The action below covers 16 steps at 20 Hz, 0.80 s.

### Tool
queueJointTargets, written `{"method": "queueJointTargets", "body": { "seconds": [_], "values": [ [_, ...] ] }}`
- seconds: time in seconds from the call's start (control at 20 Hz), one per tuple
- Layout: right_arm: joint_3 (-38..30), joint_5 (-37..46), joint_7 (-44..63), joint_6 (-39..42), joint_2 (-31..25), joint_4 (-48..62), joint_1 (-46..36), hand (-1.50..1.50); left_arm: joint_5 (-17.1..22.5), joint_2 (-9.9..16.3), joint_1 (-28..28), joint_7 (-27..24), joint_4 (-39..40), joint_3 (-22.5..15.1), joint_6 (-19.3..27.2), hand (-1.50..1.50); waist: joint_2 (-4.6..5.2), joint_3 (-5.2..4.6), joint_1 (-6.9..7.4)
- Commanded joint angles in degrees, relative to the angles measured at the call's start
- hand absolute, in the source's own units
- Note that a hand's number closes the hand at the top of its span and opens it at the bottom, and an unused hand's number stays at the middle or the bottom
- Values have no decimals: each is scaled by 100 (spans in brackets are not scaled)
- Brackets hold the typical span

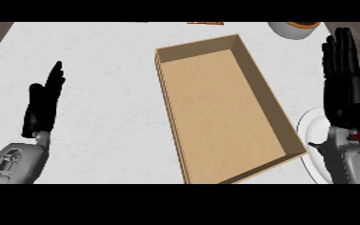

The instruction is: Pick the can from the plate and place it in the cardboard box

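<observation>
Box: the cardboard box [225, 109] lies open in the middle of the white counter [105, 76], long and tilted; nothing shows inside it.
Plate: a white plate [307, 124] sits just beside the box's right wall, at the view's right edge, mostly covered by the right forearm.
Can: not visible anywhere; it may lie on the plate under the right arm, but that cannot be told.
Right hand: the right hand [342, 83] hangs over the plate's far side with its fingers straight and released, holding nothing that shows.
Left hand: the left hand [44, 102] rests open at the left, fingers up, well apart from the box.
Other things: a bowl [292, 28] with an orange inside stands at the top right, beyond the box.
Progress: judged early; the can is not in the box, so grasp, lift, carry and release all appear left.
</observation>
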Motion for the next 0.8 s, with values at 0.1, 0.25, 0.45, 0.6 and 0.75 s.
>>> {"method": "queueJointTargets", "body": {
  "seconds": [0.1,0.25,0.45,0.6,0.75],
  "values": [
    [-738,-1326,-459,1763,-903,74,15,-150,-123,-249,447,-375,-342,-247,1,0,-68,269,99],
    [-1150,-2443,-626,3171,-1402,278,-4,-150,-132,-47,471,-499,-425,-194,-123,0,-77,290,75],
    [-1787,-1100,-936,2312,-1989,1915,367,-150,-180,-436,913,-513,-722,-590,-128,0,-34,271,177],
    [-2251,-1716,-1919,3124,-1935,2671,506,-150,-259,-401,655,-206,-735,-500,-30,0,-37,272,122],
    [-2188,-1111,-2714,3976,-2714,3542,486,-150,-234,-254,955,-173,-1207,-549,-240,0,-37,272,205]
  ]
}}
